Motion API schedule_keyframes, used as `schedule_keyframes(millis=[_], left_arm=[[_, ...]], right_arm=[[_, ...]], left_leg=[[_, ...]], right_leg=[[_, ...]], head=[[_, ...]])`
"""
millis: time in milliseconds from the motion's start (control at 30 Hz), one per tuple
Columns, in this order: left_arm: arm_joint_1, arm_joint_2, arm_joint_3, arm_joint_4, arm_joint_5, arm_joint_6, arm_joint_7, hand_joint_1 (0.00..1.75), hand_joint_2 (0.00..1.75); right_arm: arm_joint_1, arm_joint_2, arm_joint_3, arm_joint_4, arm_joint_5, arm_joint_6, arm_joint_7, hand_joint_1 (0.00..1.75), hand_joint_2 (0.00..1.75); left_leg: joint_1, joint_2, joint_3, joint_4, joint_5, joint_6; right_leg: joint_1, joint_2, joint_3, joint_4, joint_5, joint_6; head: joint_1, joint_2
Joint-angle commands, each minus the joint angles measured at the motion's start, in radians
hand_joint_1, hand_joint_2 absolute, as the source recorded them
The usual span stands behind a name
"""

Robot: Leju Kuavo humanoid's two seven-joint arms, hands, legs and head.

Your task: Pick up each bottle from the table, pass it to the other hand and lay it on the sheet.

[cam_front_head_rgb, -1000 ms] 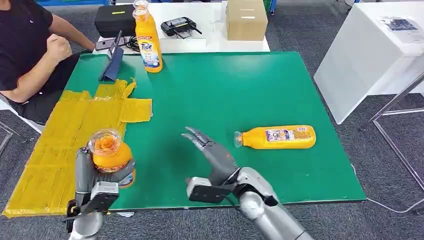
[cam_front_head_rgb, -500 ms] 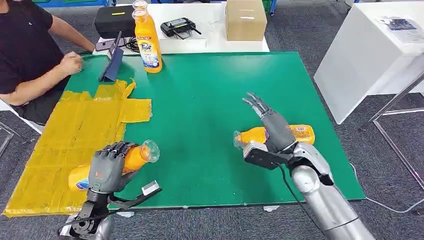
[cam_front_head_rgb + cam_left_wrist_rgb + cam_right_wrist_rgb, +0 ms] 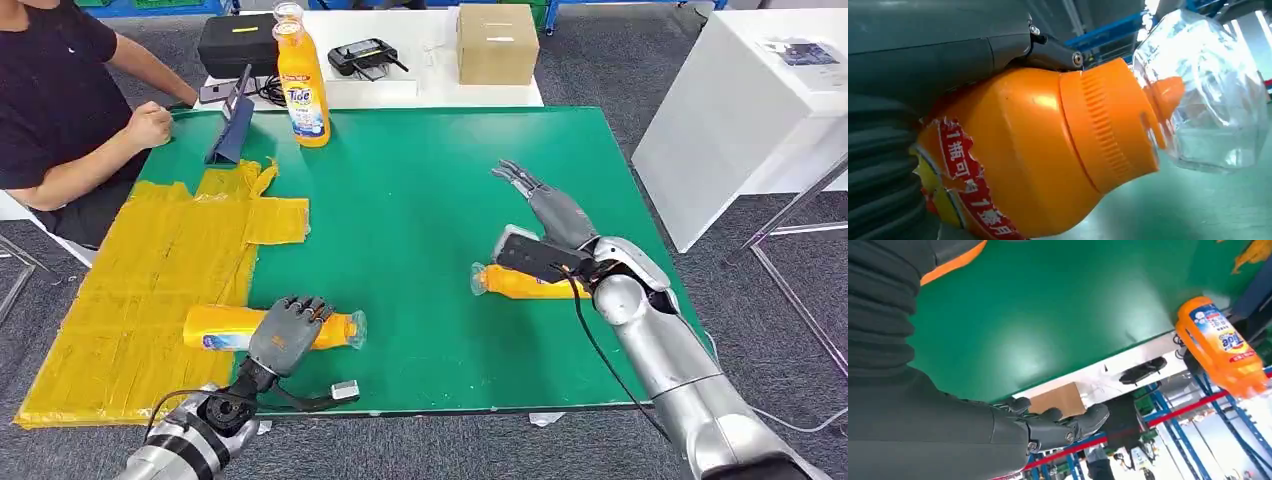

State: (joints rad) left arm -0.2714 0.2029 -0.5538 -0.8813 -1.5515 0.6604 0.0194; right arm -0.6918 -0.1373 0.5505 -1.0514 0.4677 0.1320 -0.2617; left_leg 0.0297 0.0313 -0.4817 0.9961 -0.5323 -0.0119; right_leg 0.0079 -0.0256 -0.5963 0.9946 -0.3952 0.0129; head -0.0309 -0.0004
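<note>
On the yellow sheet [image 3: 130, 300], left hand [image 3: 285, 335] grips a lying bottle [image 3: 225, 328]; release gently so it won't roll. Right hand [image 3: 545, 205], fingers spread, hovers over the worktop bottle [image 3: 520, 285].

You have four orange detergent bottles: two upright, two lying down [image 3: 268, 328] [image 3: 525, 285]. One yellow sheet [image 3: 150, 270], one cardboard box [image 3: 497, 44], one black case [image 3: 236, 41].
</note>
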Motion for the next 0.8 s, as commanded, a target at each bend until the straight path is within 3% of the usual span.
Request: schedule_keyframes(millis=[33, 133, 167, 267, 500, 533, 600, 700, 800], left_arm=[[-0.113, 0.063, -0.277, 0.279, -0.019, -0.059, 0.164, 0.00, 1.75], [-0.117, 0.109, -0.358, 0.248, -0.019, -0.031, 0.259, 0.00, 1.75], [-0.122, 0.124, -0.402, 0.238, -0.019, -0.038, 0.298, 0.00, 0.00], [-0.139, 0.139, -0.474, 0.239, -0.019, -0.042, 0.359, 0.00, 0.00], [-0.269, 0.160, -0.759, 0.312, -0.019, 0.035, 0.679, 0.00, 0.00], [-0.332, 0.197, -0.708, 0.253, -0.019, 0.038, 0.679, 0.00, 0.00], [-0.338, 0.195, -0.690, 0.251, -0.019, 0.038, 0.679, 0.00, 0.00], [-0.399, 0.307, -0.554, 0.044, -0.019, 0.038, 0.679, 0.00, 0.00], [-0.340, 0.427, -0.344, -0.304, -0.019, 0.038, 0.679, 0.00, 0.00]], right_arm=[[-0.086, 0.004, 0.078, 0.198, -0.024, 0.041, -0.003, 0.00, 1.75], [-0.058, -0.013, 0.085, 0.193, -0.035, 0.033, -0.019, 0.00, 1.75], [-0.051, -0.018, 0.092, 0.188, -0.032, 0.032, -0.020, 0.00, 1.75], [-0.053, -0.023, 0.105, 0.190, -0.034, 0.040, -0.019, 0.00, 1.75], [-0.138, -0.037, 0.236, 0.326, 0.037, 0.113, 0.041, 0.00, 1.75], [-0.146, -0.032, 0.250, 0.363, 0.042, 0.108, 0.039, 0.00, 1.75], [-0.143, -0.028, 0.252, 0.377, 0.042, 0.105, 0.039, 0.00, 1.75], [-0.152, 0.010, 0.268, 0.493, 0.059, 0.075, 0.056, 0.00, 1.75], [-0.149, 0.023, 0.280, 0.575, 0.072, 0.029, 0.040, 0.00, 1.75]], left_leg=[[-0.002, 0.001, 0.003, -0.002, 0.001, 0.001], [-0.002, 0.001, 0.004, -0.004, 0.003, 0.002], [-0.001, 0.002, 0.005, -0.003, 0.002, 0.002], [-0.001, 0.002, 0.006, -0.003, 0.003, 0.001], [-0.002, 0.001, 0.007, -0.010, 0.009, -0.001], [-0.001, 0.000, 0.007, -0.007, 0.007, -0.002], [0.000, -0.002, 0.003, -0.004, 0.009, -0.003], [0.001, -0.002, 0.000, -0.005, 0.012, -0.005], [0.003, 0.000, -0.002, -0.003, 0.012, -0.007]], right_leg=[[-0.002, 0.004, 0.001, -0.001, 0.001, 0.000], [-0.002, 0.006, 0.002, -0.003, 0.003, 0.000], [-0.001, 0.005, 0.003, -0.001, 0.002, 0.000], [-0.001, 0.004, 0.003, 0.000, 0.001, -0.001], [-0.003, 0.006, 0.001, -0.003, 0.004, 0.000], [-0.002, 0.003, 0.002, 0.000, 0.002, 0.000], [0.000, 0.002, 0.000, 0.001, 0.003, -0.001], [0.001, 0.003, -0.002, 0.000, 0.006, -0.004], [0.003, 0.003, -0.006, 0.002, 0.008, -0.006]], head=[[0.000, 0.000], [0.001, 0.000], [0.000, 0.000], [0.000, 0.000], [0.000, 0.000], [0.000, 0.000], [0.000, 0.000], [0.001, 0.000], [0.000, 0.000]])
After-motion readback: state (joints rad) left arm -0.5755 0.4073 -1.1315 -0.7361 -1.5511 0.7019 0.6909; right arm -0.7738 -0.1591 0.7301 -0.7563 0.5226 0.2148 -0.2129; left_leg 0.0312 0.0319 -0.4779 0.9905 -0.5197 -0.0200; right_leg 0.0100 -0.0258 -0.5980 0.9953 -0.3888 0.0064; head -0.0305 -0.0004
